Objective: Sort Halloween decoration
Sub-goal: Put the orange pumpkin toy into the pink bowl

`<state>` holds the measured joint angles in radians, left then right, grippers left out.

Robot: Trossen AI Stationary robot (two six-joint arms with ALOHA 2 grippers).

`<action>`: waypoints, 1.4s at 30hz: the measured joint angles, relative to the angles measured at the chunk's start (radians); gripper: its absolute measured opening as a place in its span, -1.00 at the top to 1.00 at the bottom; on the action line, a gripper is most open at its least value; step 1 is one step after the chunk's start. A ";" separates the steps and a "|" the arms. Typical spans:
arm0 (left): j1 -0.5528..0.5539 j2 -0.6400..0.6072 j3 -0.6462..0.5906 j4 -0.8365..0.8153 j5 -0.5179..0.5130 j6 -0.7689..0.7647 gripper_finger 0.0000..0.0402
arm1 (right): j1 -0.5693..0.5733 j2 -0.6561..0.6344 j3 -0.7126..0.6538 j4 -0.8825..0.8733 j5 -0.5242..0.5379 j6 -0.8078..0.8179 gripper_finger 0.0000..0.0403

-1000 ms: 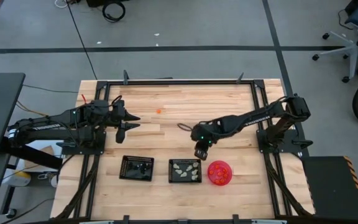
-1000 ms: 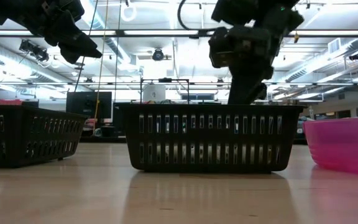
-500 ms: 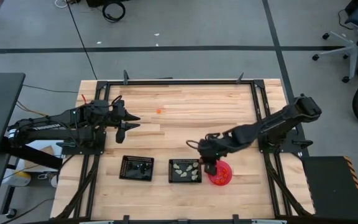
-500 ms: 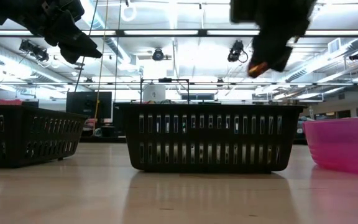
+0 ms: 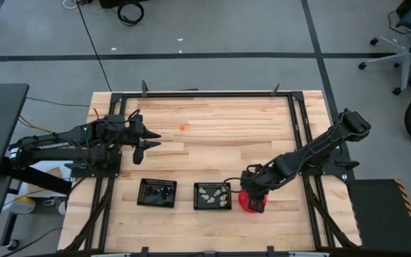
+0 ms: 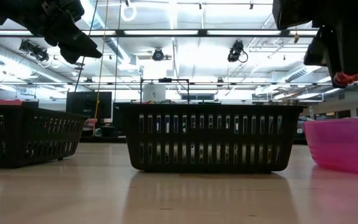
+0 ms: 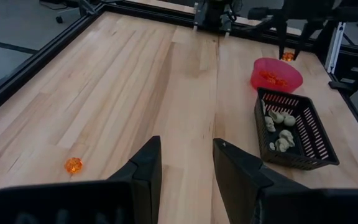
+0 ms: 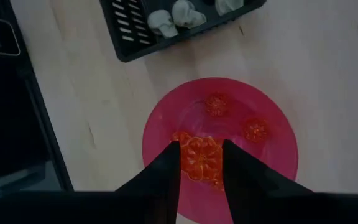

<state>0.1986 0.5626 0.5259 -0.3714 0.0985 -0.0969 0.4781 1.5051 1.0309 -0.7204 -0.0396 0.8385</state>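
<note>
My right gripper (image 5: 254,203) hangs over the round pink bowl (image 8: 272,155), shut on an orange trinket (image 8: 200,159). Several more orange trinkets (image 8: 254,130) lie in the bowl. One orange trinket (image 5: 183,128) lies alone on the far part of the table. A black mesh tray (image 5: 212,195) left of the bowl holds pale skulls (image 8: 187,12). Another tray (image 5: 157,193) farther left holds dark pieces. My left gripper (image 5: 152,140) waits open above the table's left side, touching nothing. My right gripper pinches the orange trinket's two opposite sides (image 8: 197,163) between its two fingers, which come from above and point steeply down. The trinket shows at the fingers' free ends (image 6: 347,79), lifted clear above the pink bowl.
The two black trays and the bowl stand in a row near the table's front edge. A black frame rail (image 5: 198,93) runs round the table. The wooden top (image 5: 220,135) between the arms is bare apart from the lone orange trinket (image 7: 73,165).
My right gripper has swung from beside the skull tray's far edge toward the table's right and near edges, rising a little and tipping further down. It now stands over the pink bowl, with the orange trinket still between its fingers.
</note>
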 joint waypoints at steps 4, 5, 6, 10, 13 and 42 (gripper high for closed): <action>0.000 0.000 0.000 0.000 0.000 0.000 0.42 | 0.001 0.000 -0.005 0.003 0.002 0.029 0.48; 0.000 0.000 0.000 0.000 0.000 0.000 0.42 | 0.001 0.000 -0.011 0.004 0.002 0.033 0.48; 0.000 0.000 0.000 0.000 0.000 0.000 0.42 | 0.001 0.000 -0.020 0.005 0.002 0.034 0.48; 0.000 0.000 0.000 0.000 0.000 0.000 0.42 | 0.000 0.000 -0.092 0.065 -0.014 0.050 0.48; 0.000 0.000 0.000 0.000 0.000 0.001 0.42 | 0.000 0.000 -0.139 0.130 -0.031 0.069 0.48; 0.000 0.000 0.000 0.000 0.000 -0.005 0.42 | -0.114 0.000 -0.161 0.273 -0.125 0.029 0.16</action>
<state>0.1987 0.5629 0.5259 -0.3714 0.0982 -0.1020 0.3639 1.5055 0.8697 -0.4477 -0.1647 0.8672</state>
